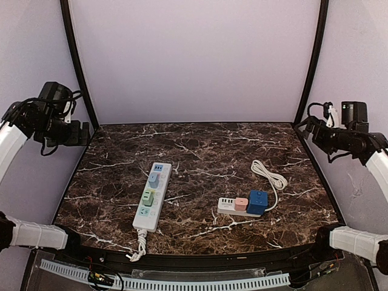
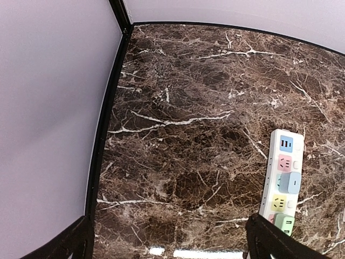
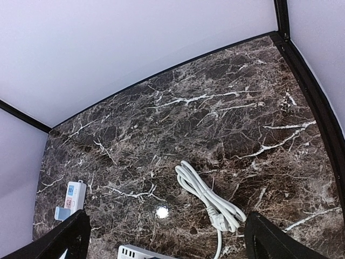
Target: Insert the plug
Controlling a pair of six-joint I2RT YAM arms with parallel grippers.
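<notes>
A coiled white cable (image 1: 268, 173) lies right of the table's centre, and its white plug (image 3: 219, 221) rests at the coil's near end. The cord runs down to a small white power strip (image 1: 229, 207) that carries a pink cube (image 1: 242, 204) and a blue cube (image 1: 257, 202). A long white power strip (image 1: 153, 195) with coloured sockets lies left of centre, with a blue adapter (image 2: 291, 182) and a green adapter (image 2: 284, 222) seated in it. My left gripper (image 1: 76, 133) hangs open above the far left edge. My right gripper (image 1: 306, 126) hangs open above the far right edge. Neither holds anything.
The dark marble table (image 1: 212, 151) is framed by black corner posts (image 1: 76, 60) and pale walls. In the right wrist view the long strip's far end (image 3: 74, 195) shows at the lower left and the small strip (image 3: 140, 252) at the bottom edge.
</notes>
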